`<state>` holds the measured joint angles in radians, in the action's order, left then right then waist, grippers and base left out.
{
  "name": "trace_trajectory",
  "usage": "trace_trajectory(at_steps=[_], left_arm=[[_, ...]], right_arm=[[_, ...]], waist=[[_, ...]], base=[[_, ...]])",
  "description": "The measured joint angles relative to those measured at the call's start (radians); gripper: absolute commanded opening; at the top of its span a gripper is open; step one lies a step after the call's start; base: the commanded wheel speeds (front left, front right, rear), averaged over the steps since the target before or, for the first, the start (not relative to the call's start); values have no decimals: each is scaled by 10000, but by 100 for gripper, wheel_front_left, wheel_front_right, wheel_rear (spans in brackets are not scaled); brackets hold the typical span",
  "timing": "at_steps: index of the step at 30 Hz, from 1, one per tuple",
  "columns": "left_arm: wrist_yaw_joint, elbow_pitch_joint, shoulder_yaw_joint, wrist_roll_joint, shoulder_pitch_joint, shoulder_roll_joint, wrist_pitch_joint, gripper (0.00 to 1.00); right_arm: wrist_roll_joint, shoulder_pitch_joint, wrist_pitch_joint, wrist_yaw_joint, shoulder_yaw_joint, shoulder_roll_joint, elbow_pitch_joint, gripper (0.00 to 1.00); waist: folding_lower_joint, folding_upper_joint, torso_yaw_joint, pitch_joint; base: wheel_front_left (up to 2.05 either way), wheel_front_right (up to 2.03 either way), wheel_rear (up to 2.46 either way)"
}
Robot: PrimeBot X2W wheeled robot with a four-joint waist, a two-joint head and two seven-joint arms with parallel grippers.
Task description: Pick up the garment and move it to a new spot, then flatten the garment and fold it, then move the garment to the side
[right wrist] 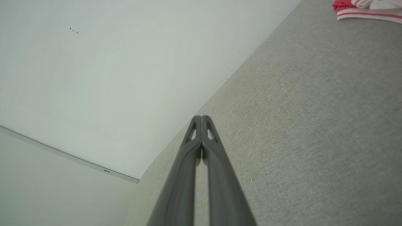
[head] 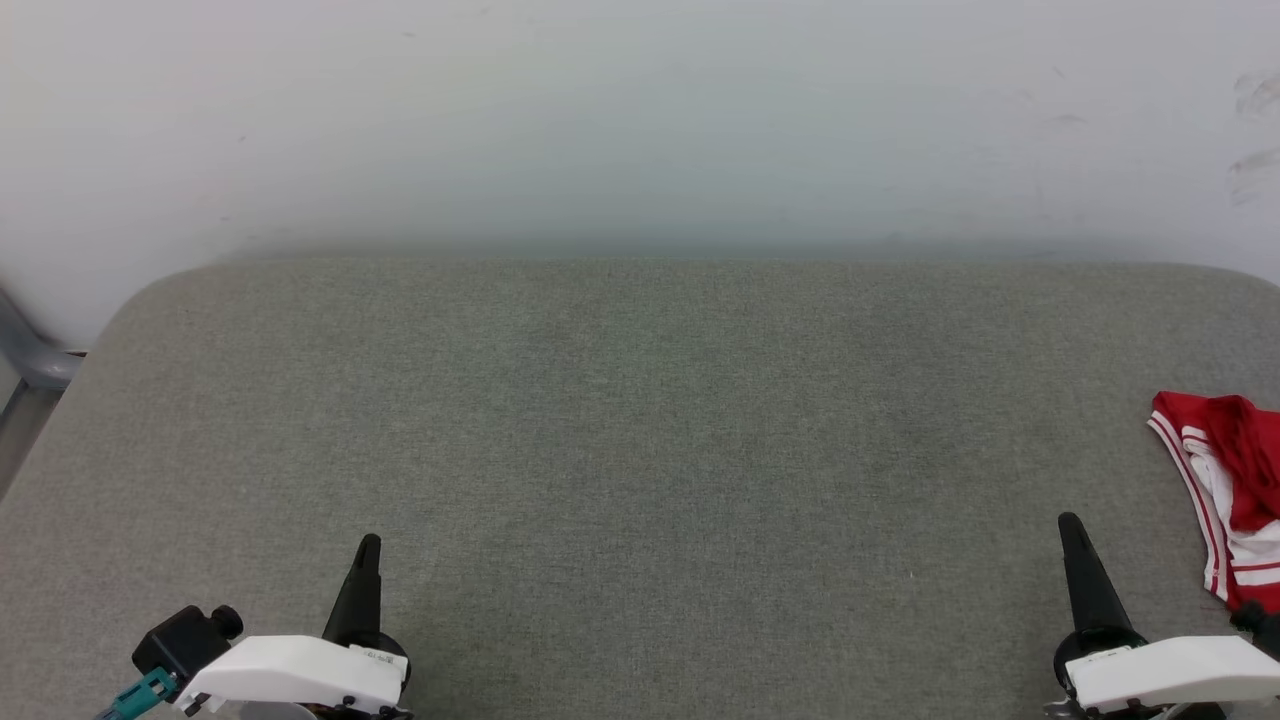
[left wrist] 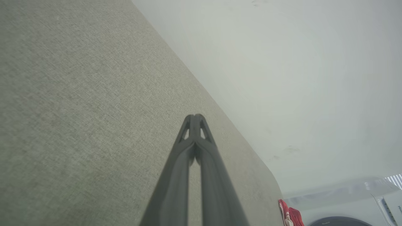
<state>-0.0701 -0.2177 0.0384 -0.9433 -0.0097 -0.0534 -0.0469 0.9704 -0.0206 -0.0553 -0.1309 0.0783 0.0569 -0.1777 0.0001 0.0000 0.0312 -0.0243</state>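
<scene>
The garment [head: 1225, 490], a crumpled red jersey T-shirt with white striped trim, is heaped at the right edge of the grey fabric surface [head: 640, 420]. Light, limp cloth is expected (best pinched at a raised fold). The left hand [head: 369, 542] and right hand [head: 1069, 520] are held clenched, empty, over the near edge, pointing forward.

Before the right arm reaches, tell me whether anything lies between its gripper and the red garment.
Nothing visible does. The right gripper, shut and empty, points up the grey padded surface. The garment lies bunched to its right at the picture's edge, with bare fabric between them.
</scene>
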Motion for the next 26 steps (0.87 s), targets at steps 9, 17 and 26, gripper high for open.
trace_trajectory(at_steps=[9,17,26], left_arm=[[-92,-40,109,-1051,-161,6,259,0],[-182,-81,240,-2034,-296,8,487,0],[-268,-117,332,-2920,-404,12,708,0]], right_arm=[[1039,216,226,0,44,0,-113,0],[1962,395,491,0,84,-2,-205,0],[2838,540,729,0,121,-2,-299,0]], waist=[[0,0,-38,34],[0,0,-76,67],[0,0,-115,101]], base=[[0,0,0],[0,0,0],[0,0,0]])
